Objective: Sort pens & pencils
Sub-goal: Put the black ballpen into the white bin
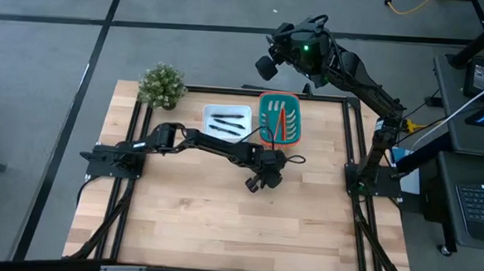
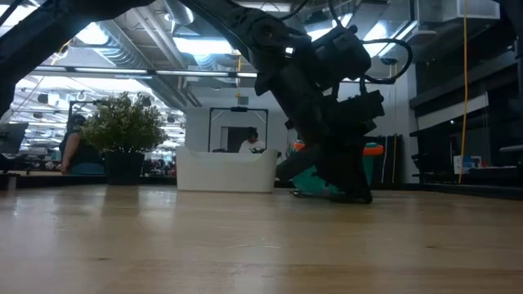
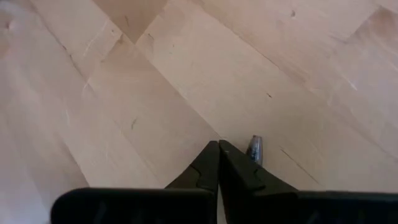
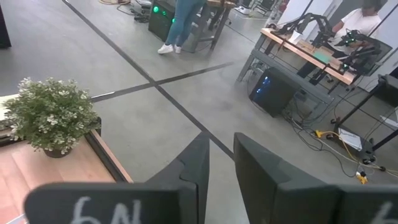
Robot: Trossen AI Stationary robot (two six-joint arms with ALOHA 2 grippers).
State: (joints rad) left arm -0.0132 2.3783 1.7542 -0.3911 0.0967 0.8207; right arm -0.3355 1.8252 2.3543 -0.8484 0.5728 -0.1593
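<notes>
the pen i'm after sits right at the tip of my left claw, a short dark stub poking out just beside the closed fingertips, down against the wooden table. my fingers are pressed together with almost no gap, and i judge they don't have the pen pinched yet, though its end shows just past them. to do this step well i'd open and close on the pen, lift slowly and straight, keep the pinch firm, and check the pen doesn't swing or slide out before i carry it.

from above, my left claw is low over the middle of the table, just in front of the two trays. the white tray already holds several pens; the teal tray beside it holds the pencils, red and orange. so this one wants the white tray, near and a little to the left, laid alongside the others.

my right claw waits high beyond the far edge of the table, slightly parted and holding nothing, looking past the potted plant.
</notes>
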